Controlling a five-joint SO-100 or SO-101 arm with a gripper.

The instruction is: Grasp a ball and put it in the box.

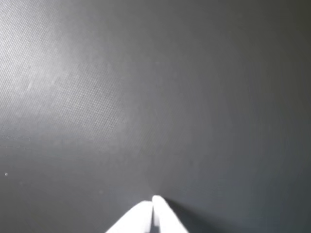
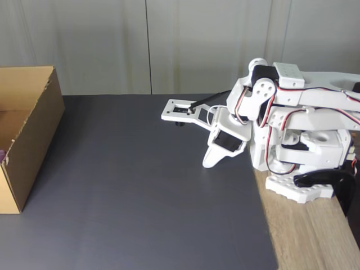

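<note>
- In the wrist view the gripper [image 1: 153,201] enters from the bottom edge as two white fingertips pressed together at their points, clenched with nothing between them.
- In the fixed view the gripper [image 2: 209,162] hangs at the end of the folded white arm [image 2: 292,112] on the right, its tips pointing down toward the dark mat [image 2: 140,185] and lying just above or on it; which one cannot be told.
- The arm is tucked back over its base [image 2: 298,188], which sits on a strip of wooden tabletop [image 2: 304,236] at the right edge of the mat.
- Ahead of the fingertips the wrist view shows bare dark mat [image 1: 146,97] with a soft sheen toward the left.
- The box [image 2: 31,135] stands at the far left of the fixed view, open at the top, well apart from the gripper with open mat between them.
- A small purple sliver at the box's near left inside edge [image 2: 3,154] may be the ball; it is too little to be sure.
</note>
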